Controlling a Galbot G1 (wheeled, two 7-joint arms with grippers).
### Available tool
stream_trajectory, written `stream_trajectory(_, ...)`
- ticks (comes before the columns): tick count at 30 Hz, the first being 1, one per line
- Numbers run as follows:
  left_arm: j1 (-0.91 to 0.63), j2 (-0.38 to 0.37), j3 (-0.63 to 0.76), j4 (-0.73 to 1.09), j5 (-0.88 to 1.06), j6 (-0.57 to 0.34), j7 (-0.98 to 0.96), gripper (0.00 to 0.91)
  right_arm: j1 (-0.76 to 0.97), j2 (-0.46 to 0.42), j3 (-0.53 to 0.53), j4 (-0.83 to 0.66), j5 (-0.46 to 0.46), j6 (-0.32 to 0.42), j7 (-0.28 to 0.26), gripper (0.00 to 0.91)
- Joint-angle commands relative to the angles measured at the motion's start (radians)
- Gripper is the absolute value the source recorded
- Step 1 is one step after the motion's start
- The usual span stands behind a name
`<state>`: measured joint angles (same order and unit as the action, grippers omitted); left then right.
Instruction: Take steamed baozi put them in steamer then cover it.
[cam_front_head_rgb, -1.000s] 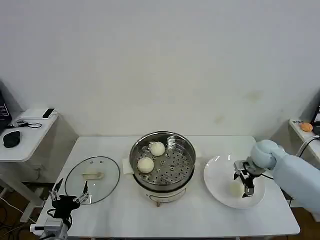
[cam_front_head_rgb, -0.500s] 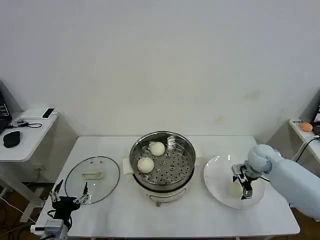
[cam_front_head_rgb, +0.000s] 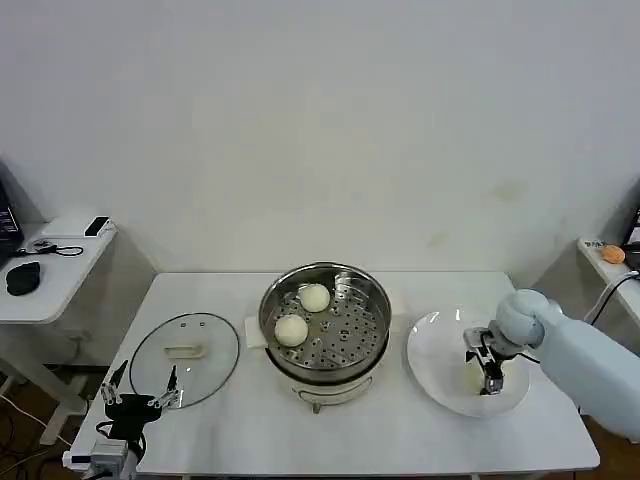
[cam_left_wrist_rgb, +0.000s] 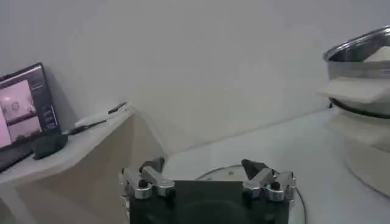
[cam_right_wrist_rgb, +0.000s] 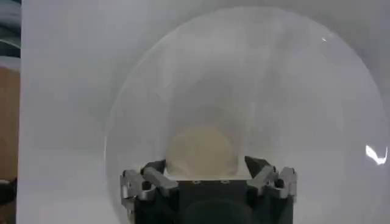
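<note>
A steamed baozi (cam_right_wrist_rgb: 201, 152) lies on the white plate (cam_front_head_rgb: 435, 372) near the table's right edge, bracketed by the spread fingers of the right gripper (cam_front_head_rgb: 488, 372). It is best squeezed gently, then lifted straight. The left gripper (cam_front_head_rgb: 137, 397), fingers apart, is parked at the front-left corner.

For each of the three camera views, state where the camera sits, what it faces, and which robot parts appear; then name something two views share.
Head: high, looking down at the steamer, cover, plate; both arms show.
Left wrist: low, facing the back wall; left tool open.
Right wrist: above the plate; right tool open around a baozi.
Shared: plate, in head and right wrist views.
</note>
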<state>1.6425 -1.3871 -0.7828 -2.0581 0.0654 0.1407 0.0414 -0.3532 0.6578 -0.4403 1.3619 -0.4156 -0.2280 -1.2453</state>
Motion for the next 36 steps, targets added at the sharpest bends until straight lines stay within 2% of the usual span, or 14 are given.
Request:
stream_trajectory(1, -0.003, 0.0, 0.0, 0.001, 0.0, 0.0, 0.0, 0.907, -0.001, -0.007, 0.003, 0.006, 0.005, -0.002, 0.006, 0.524)
stream_trajectory(13, -0.015, -0.003, 0.012, 0.008, 0.003, 0.0, 0.001, 0.907, 0.039, -0.076, 0.017, 0.06, 0.052, -0.011, 0.0, 0.524)
stream_trajectory(18, -0.022, -0.002, 0.02, 0.012, 0.002, -0.001, 0.001, 0.907, 0.134, -0.124, 0.021, 0.106, 0.117, -0.022, -0.02, 0.534)
stream_trajectory(23, -0.028, 0.0, 0.025, 0.018, 0.003, -0.001, 0.0, 0.907, 0.26, -0.126, -0.005, 0.134, 0.168, -0.029, -0.045, 0.534)
stream_trajectory(29, -0.03, -0.003, 0.03, 0.027, 0.008, -0.001, 0.001, 0.907, 0.529, -0.021, -0.123, 0.104, 0.262, -0.033, -0.06, 0.524)
stream_trajectory(36, -0.032, 0.004, 0.018, 0.026, 0.005, -0.001, 0.001, 0.907, 0.673, 0.14, -0.215, 0.075, 0.322, -0.024, -0.06, 0.534)
